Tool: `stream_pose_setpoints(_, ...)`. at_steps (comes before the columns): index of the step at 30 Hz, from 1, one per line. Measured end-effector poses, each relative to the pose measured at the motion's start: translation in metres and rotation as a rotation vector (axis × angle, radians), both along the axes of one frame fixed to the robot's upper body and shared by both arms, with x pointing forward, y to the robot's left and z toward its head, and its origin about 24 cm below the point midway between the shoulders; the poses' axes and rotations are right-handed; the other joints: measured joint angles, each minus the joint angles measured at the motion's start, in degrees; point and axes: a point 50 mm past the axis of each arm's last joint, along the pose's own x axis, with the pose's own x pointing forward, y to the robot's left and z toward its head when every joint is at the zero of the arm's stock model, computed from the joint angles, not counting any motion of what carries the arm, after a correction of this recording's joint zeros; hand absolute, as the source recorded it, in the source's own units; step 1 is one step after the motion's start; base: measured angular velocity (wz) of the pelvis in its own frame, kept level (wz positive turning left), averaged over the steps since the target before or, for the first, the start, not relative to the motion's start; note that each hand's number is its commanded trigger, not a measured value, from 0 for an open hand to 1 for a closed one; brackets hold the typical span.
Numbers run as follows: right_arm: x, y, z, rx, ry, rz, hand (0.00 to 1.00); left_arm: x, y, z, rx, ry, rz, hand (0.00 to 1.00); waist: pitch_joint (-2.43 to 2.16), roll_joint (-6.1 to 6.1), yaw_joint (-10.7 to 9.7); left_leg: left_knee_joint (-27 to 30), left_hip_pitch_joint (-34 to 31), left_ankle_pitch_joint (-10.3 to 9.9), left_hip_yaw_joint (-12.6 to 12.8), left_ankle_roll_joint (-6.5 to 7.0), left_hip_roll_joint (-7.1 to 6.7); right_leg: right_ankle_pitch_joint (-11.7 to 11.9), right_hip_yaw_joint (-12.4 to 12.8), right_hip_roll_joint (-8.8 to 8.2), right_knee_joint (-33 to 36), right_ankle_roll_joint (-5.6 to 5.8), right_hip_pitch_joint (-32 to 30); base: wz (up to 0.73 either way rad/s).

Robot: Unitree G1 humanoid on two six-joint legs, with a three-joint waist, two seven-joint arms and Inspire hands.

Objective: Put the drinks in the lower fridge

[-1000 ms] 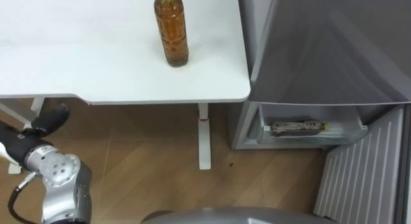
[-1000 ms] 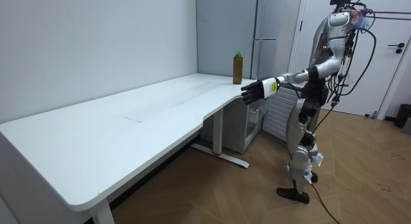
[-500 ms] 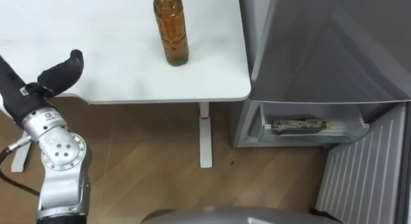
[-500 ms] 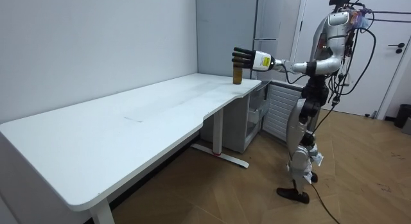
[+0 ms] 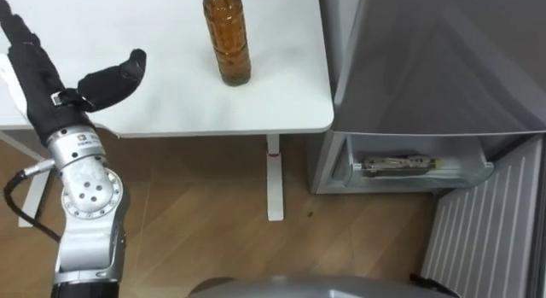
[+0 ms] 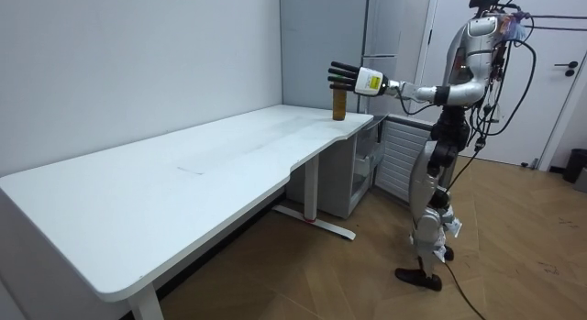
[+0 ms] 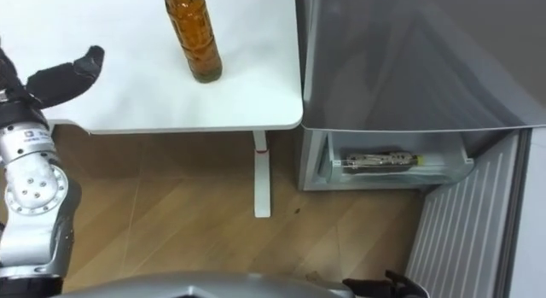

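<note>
Bottle [image 5: 228, 37]: one, amber drink, green cap, upright on the white table [image 5: 153, 110] near the table's far right corner, not held. It stands well apart from the fingers [image 5: 19, 33], off to their thumb side.

Left hand [image 5: 53, 91]: raised above the table's front edge, fingers straight and spread, thumb [image 5: 119, 72] stuck out toward the bottle, nothing in it. The room view puts the same hand level with the bottle and near it, arm stretched out from the shoulder.

Step in hand (judgement): reach toward the bottle, before any grasp. No drink has gone into the fridge [image 5: 435, 67] yet, so the task is at its start.

Next move (judgement): carry the hand across to the thumb side until the bottle sits between thumb and fingers, then close round the body below the cap. The bottle is tall and narrow, so a sideways knock from the thumb could tip it.

Beyond the bottle, further to the thumb side: lower fridge compartment [image 5: 465, 172] open, its ribbed door [image 5: 486, 238] swung out toward the robot. A flat packet [image 5: 397, 166] lies inside.

Counts:
- bottles: 1
- tables: 1
- fridges: 1
- packets in the lower compartment: 1
- hands at work: 1
</note>
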Motion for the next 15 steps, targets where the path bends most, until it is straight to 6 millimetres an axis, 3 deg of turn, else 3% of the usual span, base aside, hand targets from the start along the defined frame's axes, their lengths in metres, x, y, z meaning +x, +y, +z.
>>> stream_pose_setpoints(4, 0.003, 0.002, 0.000, 0.004, -0.006, 0.007, 0.00, 0.005, -0.004, 0.001, -0.066, -0.008, -0.078, 0.00, 0.22, -0.33, -0.5, 0.0, -0.1, 0.0, 0.0, 0.00, 0.00, 0.0, -0.1, 0.00, 0.0, 0.00, -0.1, 0.00)
stream_pose_setpoints(15, 0.009, 0.003, 0.000, 0.005, -0.006, 0.045, 0.00, 0.011, -0.015, -0.001, -0.137, 0.008, -0.254, 0.00, 0.17, -0.44, -1.4, 0.1, -0.1, 0.0, 0.6, 0.00, 0.00, 0.0, 1.1, -0.02, 0.0, 0.00, -0.1, -0.03)
